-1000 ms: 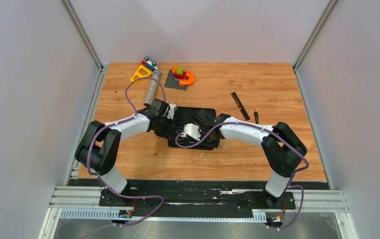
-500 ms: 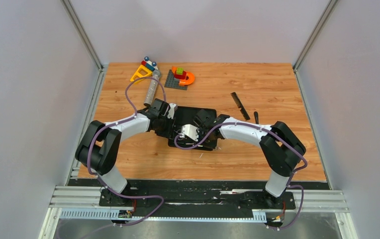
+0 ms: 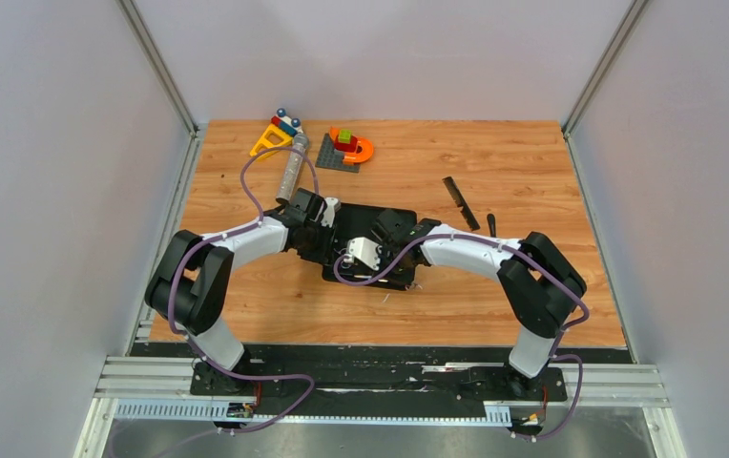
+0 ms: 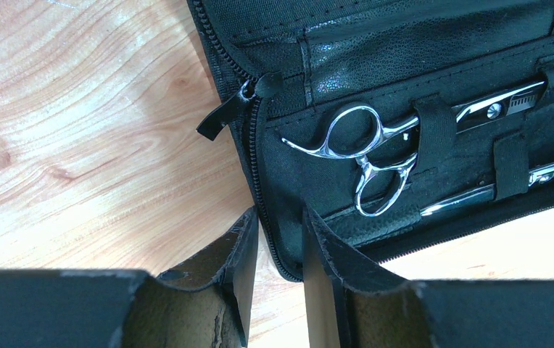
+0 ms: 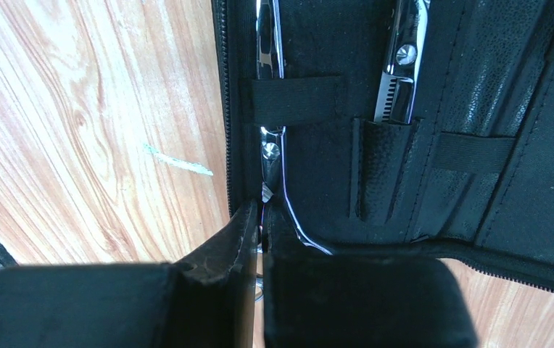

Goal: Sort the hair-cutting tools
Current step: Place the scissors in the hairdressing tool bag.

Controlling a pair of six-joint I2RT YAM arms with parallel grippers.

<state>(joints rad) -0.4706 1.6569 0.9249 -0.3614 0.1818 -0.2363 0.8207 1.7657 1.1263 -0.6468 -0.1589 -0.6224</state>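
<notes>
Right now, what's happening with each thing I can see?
case: open, flat on the table
toothed scissors: stowed in case, tip in pocket
plain scissors: under a strap, pinched by right tool
right tool: shut on plain scissors
left tool: astride case edge, grip unclear
long comb: loose on table
short comb: loose on table, outside case

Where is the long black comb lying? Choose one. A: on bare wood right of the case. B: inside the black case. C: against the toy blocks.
A: the long black comb lies on the wooden table to the right of the black case, clear of it.
</notes>
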